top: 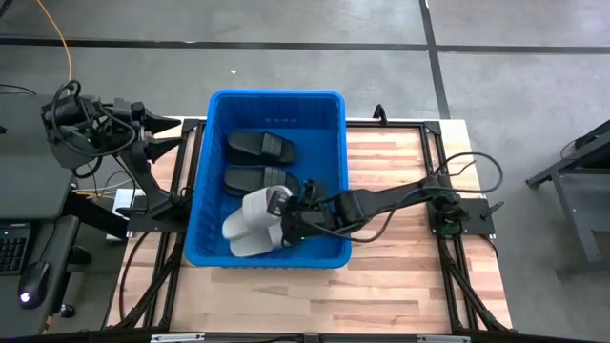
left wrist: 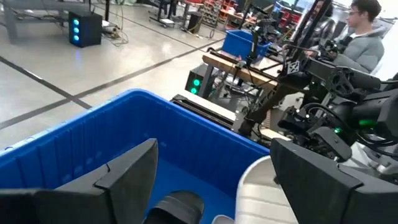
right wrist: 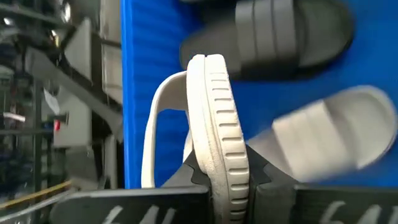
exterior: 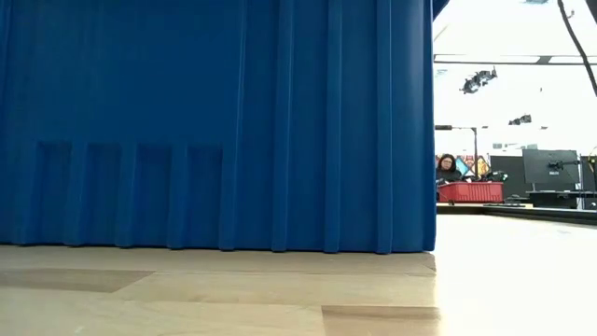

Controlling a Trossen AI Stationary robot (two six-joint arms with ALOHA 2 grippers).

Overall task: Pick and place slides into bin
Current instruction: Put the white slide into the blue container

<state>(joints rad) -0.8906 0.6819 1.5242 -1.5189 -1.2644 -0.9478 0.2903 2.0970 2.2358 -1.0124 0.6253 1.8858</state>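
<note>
Right gripper (right wrist: pixel 221 180) jaws clamped on a light grey slide (right wrist: pixel 214 124), held on edge inside the blue bin (top: pixel 205 191). Left gripper (left wrist: pixel 211 180) jaws open, idle at bin's rim. Risk: the released slide lands propped on the other grey slide (top: pixel 243 233).

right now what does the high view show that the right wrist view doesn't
Only the high view: the whole table, the left end effector waiting open outside the bin's left rim, and two black slides side by side inside.
Only the right wrist view: the right end effector shut on the sole edge of a grey slide, held on edge.
Both: the blue bin, another grey slide lying in it, one black slide.
</note>
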